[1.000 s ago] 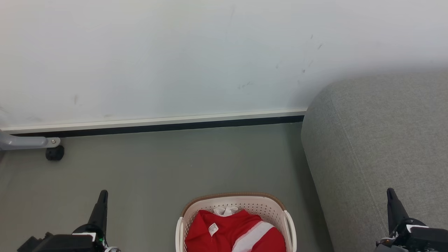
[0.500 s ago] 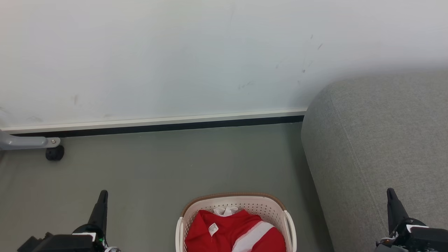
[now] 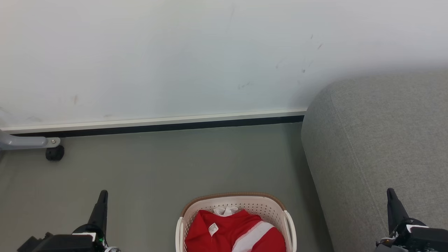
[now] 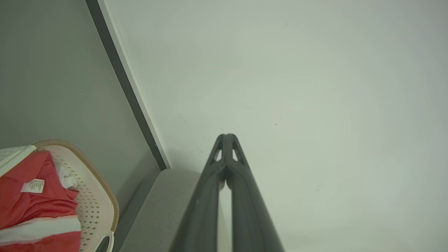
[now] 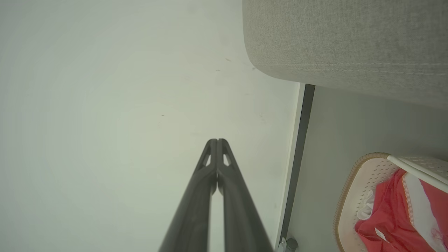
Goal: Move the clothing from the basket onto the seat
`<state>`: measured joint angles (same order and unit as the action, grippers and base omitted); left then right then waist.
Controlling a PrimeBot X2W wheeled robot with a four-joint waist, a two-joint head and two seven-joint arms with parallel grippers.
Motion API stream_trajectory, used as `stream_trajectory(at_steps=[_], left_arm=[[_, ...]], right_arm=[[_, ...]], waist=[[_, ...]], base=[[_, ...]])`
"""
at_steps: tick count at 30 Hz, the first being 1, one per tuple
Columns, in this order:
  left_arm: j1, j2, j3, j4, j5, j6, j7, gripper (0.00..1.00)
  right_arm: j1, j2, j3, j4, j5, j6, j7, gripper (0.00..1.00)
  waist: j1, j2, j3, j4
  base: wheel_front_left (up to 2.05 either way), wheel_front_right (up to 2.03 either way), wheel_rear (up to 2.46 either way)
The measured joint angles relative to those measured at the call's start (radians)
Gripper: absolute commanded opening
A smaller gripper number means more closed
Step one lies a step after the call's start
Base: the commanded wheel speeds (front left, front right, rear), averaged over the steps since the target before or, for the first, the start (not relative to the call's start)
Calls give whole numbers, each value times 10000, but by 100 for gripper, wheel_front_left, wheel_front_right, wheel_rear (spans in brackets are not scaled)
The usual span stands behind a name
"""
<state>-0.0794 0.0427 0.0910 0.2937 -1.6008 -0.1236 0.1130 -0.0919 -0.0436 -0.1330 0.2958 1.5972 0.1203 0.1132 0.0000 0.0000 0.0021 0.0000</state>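
Evenly: left claw [image 3: 103, 193], right claw [image 3: 390, 191] pinched, flanking basket [image 3: 260, 205].

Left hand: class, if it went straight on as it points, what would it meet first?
Probably the white wall: the shut left hand aims squarely at it, with nothing visible between, though depth is unclear. The basket sits off to the side.

Clothing [image 3: 227, 233]: bright red, white stripe, white label. Basket [image 3: 245, 203]: cream, perforated, brown rim. Sofa [image 3: 378, 140]: grey woven. Floor [image 3: 157, 164]: grey-green. Wall [image 3: 175, 52]: off-white. Skirting [image 3: 157, 122]: white over black.
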Motion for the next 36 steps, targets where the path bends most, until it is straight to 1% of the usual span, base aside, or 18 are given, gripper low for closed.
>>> stream_trajectory(at_steps=[36], left_arm=[[5, -4, -4, 19, 0, 2, 0, 0]], right_arm=[[5, 4, 2, 23, 0, 0, 0, 0]], waist=[[0, 0, 0, 0]], base=[[0, 0, 0]])
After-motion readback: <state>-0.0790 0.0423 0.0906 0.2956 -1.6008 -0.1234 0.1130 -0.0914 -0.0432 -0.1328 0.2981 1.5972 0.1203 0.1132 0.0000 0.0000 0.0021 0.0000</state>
